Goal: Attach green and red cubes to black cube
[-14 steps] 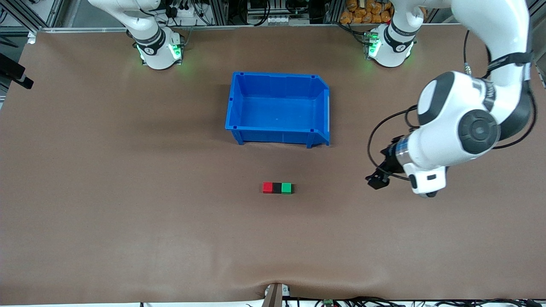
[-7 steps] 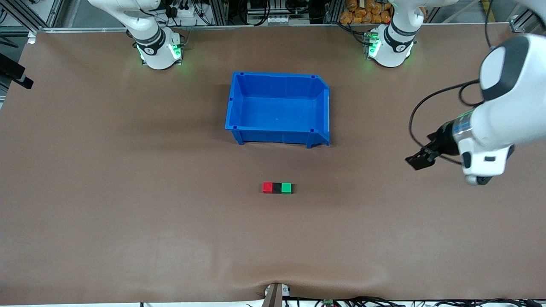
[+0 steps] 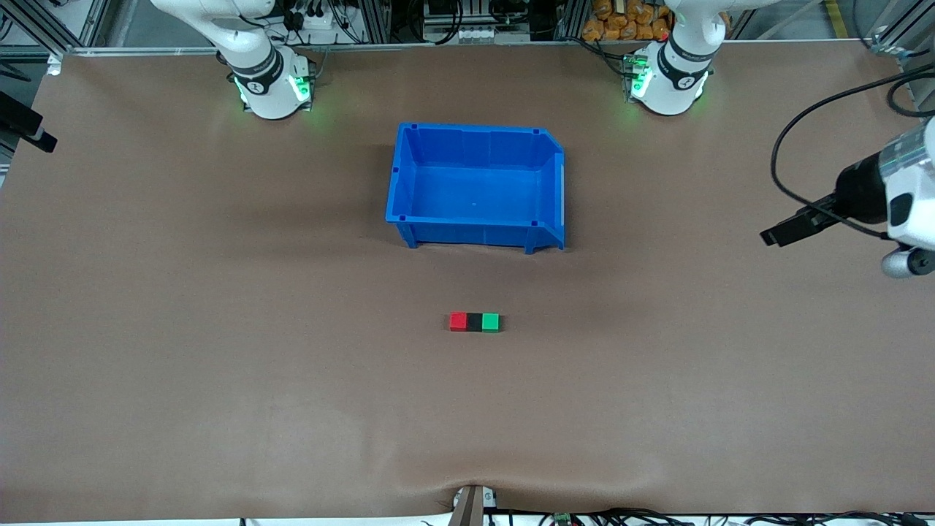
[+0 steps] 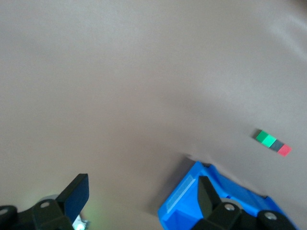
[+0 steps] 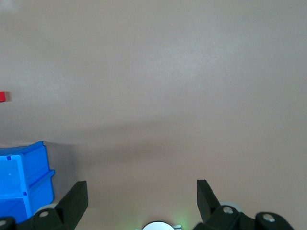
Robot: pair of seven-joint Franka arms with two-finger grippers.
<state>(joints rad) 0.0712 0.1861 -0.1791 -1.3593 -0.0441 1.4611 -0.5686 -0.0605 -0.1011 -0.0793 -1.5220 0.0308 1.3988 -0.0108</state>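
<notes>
The red cube (image 3: 458, 321), the black cube (image 3: 475, 321) and the green cube (image 3: 491, 322) lie in one row on the table, touching, with the black one in the middle. The row is nearer to the front camera than the blue bin (image 3: 475, 183). The left wrist view shows the green cube (image 4: 265, 138), the black cube (image 4: 275, 145) and the red cube (image 4: 284, 150) far off. My left gripper (image 3: 785, 234) is open and empty over the table's left-arm end (image 4: 140, 184). My right gripper (image 5: 141, 184) is open and empty, mostly out of the front view. The red cube (image 5: 2, 97) sits at that view's edge.
The blue bin is empty and stands mid-table between the two bases; its rim shows in the left wrist view (image 4: 184, 191) and a corner in the right wrist view (image 5: 24, 177). The right arm's base (image 3: 270, 84) and the left arm's base (image 3: 668, 77) stand at the table's back edge.
My left arm has swung away from the cubes toward the left arm's end of the table. The three cubes and the bin have not moved.
</notes>
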